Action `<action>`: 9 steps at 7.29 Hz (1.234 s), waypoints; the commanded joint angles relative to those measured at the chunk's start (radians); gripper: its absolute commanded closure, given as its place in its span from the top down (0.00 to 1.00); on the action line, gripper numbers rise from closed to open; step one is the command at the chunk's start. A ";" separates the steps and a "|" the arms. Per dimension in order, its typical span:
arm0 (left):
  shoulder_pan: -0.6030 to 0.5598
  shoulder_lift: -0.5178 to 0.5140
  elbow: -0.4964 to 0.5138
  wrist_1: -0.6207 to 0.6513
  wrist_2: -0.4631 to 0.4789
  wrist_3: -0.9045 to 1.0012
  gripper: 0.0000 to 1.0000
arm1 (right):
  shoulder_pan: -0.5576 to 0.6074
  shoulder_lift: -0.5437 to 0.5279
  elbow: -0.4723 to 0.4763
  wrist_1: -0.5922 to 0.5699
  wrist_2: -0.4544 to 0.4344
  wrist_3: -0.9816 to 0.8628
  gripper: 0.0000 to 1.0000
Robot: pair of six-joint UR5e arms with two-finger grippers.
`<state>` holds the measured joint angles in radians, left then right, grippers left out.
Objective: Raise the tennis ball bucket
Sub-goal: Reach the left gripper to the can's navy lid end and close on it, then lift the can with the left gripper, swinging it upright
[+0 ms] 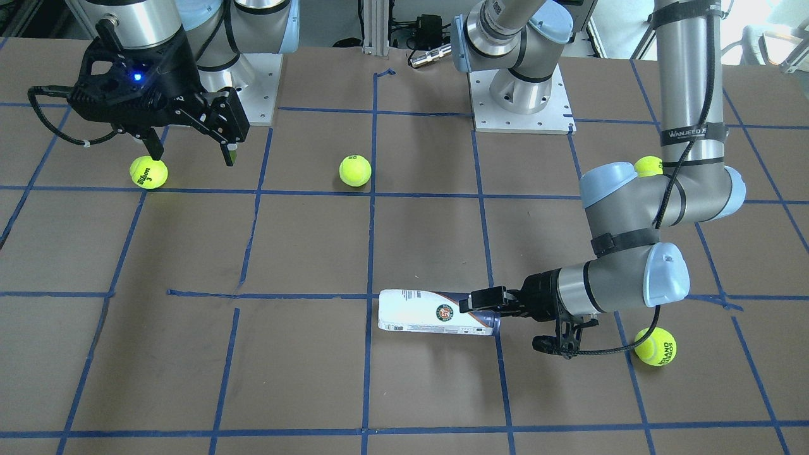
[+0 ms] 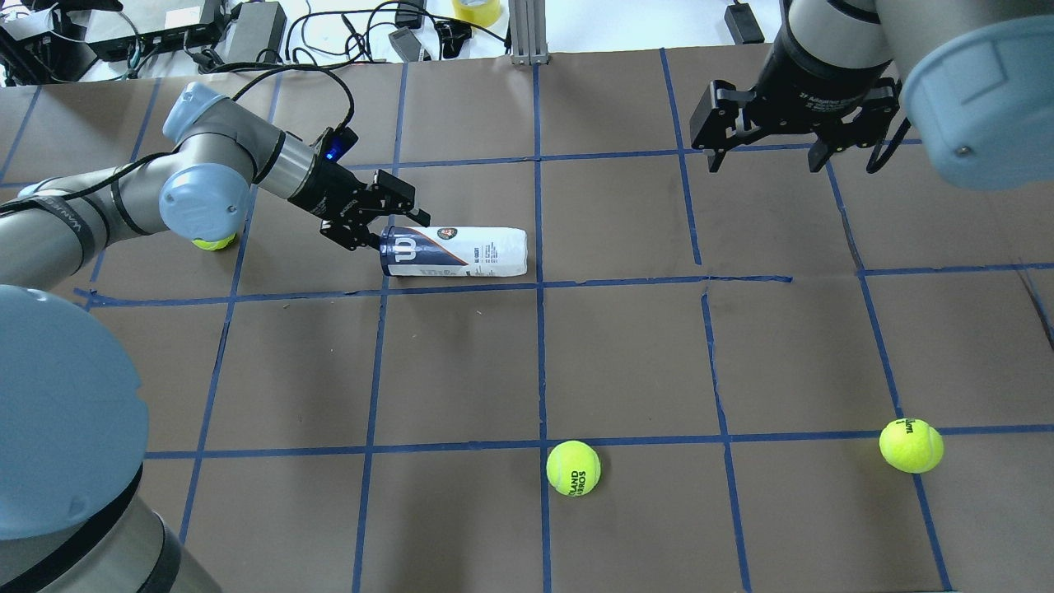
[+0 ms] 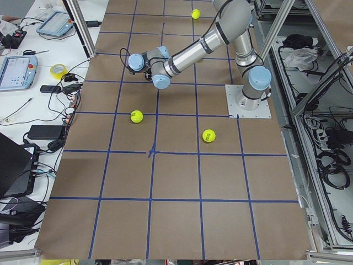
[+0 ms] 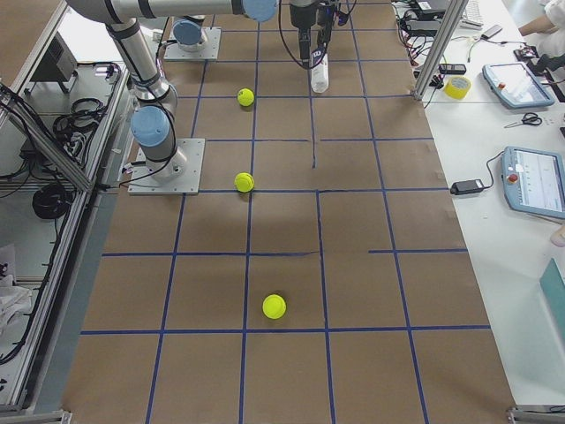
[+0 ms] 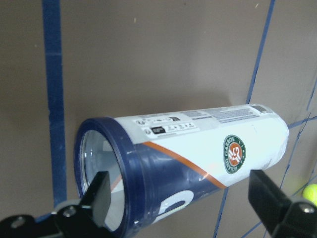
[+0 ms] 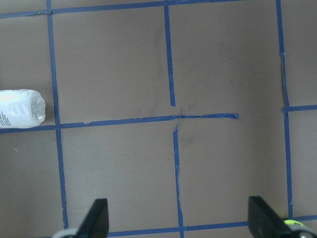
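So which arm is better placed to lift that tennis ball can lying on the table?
Left. The left gripper is open astride the navy end of the tennis ball can, lying on its side; the right gripper hangs open far across the table.

SURFACE: the table (image 2: 626,354) is covered with brown paper | MARKING: a grid of blue tape lines (image 2: 535,165) is laid across it | SIDE: a white bench (image 4: 494,150) is set alongside, loaded with touch panels (image 4: 536,181) and a yellow tape roll (image 4: 457,87) | FRAME: an aluminium post (image 4: 439,40) is fitted at the bench edge | LIGHT: bright and even.
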<state>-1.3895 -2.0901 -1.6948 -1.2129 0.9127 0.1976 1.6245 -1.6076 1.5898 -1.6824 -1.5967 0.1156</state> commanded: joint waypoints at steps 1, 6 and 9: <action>0.001 -0.005 0.003 -0.004 0.002 -0.010 0.00 | 0.000 -0.003 0.001 0.003 -0.002 -0.002 1.00; -0.037 0.059 0.209 -0.013 0.108 -0.335 0.00 | 0.000 0.000 0.002 0.003 0.000 -0.004 1.00; -0.131 0.099 0.341 -0.013 0.348 -0.379 0.00 | 0.003 0.000 0.002 0.003 0.000 0.003 1.00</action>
<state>-1.4946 -2.0032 -1.4088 -1.2210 1.1866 -0.1705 1.6265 -1.6089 1.5918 -1.6798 -1.5969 0.1170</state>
